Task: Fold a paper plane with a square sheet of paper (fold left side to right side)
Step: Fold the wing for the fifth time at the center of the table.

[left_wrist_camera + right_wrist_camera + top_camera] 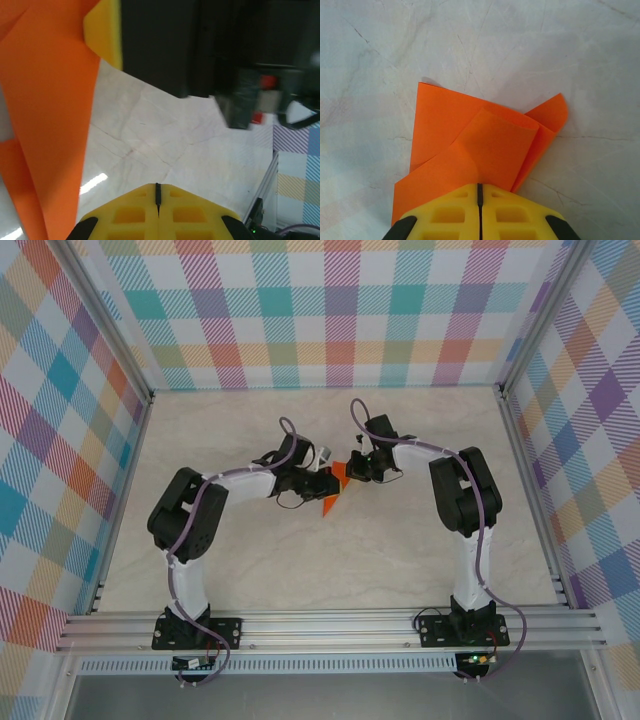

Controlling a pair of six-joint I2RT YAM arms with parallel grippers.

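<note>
Both are pressed together: my left gripper (158,186) has the folded orange paper (55,125) just off to its left, while my right gripper (480,186) sits over the paper's near edge on the bench (470,45), perhaps pinning it.

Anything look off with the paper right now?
Yes: the orange paper is folded unevenly. Flaps overlap at skewed angles, edges don't line up, and the right corner looks curled up off the table.
</note>
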